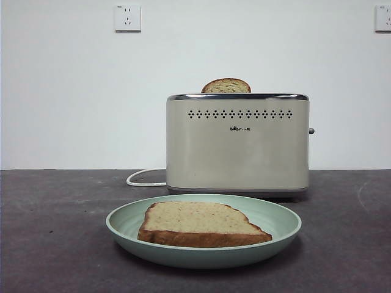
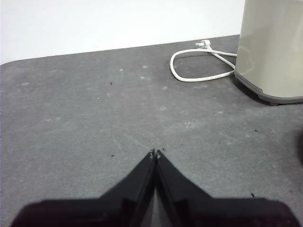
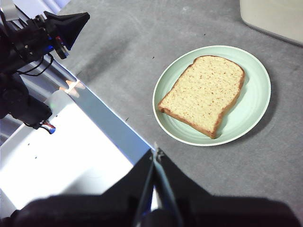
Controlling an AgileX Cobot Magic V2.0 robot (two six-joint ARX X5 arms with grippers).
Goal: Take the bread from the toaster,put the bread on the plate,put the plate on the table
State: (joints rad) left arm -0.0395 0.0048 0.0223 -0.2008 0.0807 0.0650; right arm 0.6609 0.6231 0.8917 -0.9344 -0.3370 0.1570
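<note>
The bread (image 1: 198, 223) lies flat on the pale mint-green plate (image 1: 272, 215), which rests on the dark grey table (image 1: 55, 232) just in front of the cream toaster (image 1: 238, 152). The right wrist view looks down on the same bread (image 3: 203, 92) and plate (image 3: 253, 111) from above and to the side. My right gripper (image 3: 155, 153) is shut and empty, well clear of the plate. Over bare table to the side of the toaster (image 2: 274, 47), my left gripper (image 2: 155, 153) is also shut and empty. Neither arm shows in the front view.
A second slice (image 1: 226, 86) with a smaller dome pokes out of the toaster's slot. The white cord (image 2: 199, 71) loops on the table beside the toaster. The table's edge (image 3: 109, 120) and the other arm (image 3: 71, 21) show in the right wrist view.
</note>
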